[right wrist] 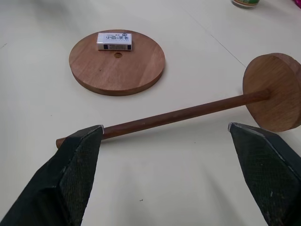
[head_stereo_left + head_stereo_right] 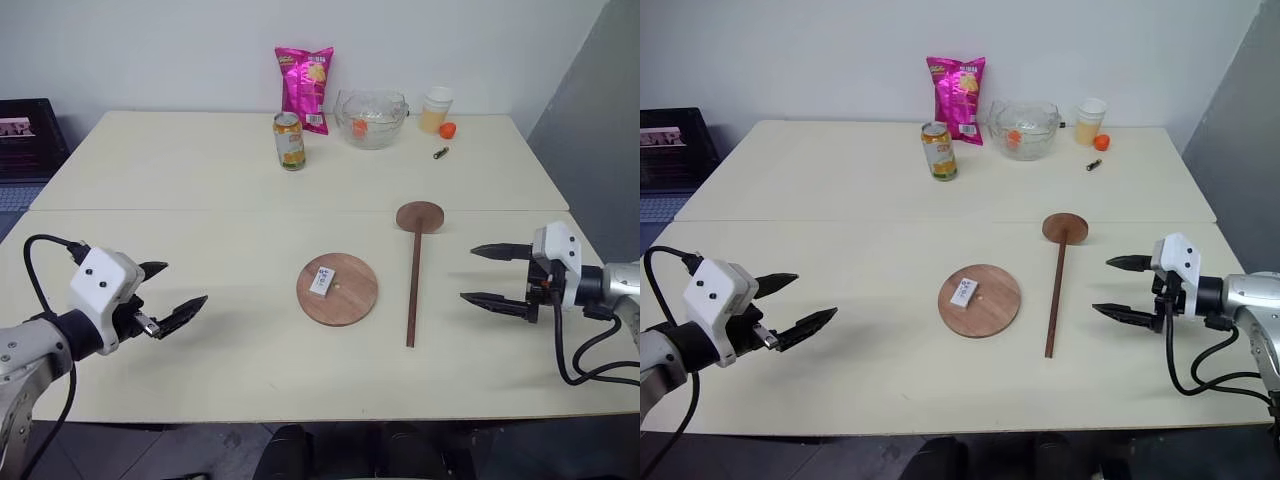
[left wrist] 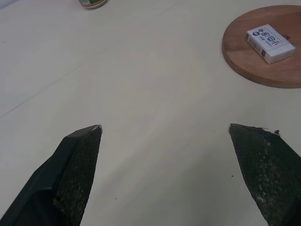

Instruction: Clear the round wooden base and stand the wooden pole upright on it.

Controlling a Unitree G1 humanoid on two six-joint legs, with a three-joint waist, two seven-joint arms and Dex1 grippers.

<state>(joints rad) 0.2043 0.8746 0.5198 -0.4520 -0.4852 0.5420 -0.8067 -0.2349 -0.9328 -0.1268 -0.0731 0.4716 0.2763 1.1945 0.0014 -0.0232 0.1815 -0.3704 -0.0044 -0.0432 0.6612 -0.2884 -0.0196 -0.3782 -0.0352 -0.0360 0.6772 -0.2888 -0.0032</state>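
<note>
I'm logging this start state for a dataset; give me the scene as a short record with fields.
base: round wooden base flat on the table
on base: small white box, beside the centre hole
pole: wooden pole lying flat right of the base, its disc end away from the robot
left gripper: open, empty
right gripper: open, empty, near the pole
far side: can, chip bag, glass bowl

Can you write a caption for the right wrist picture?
Open right pincer faces the lying wooden pole; small white box sits on round wooden base.
</note>
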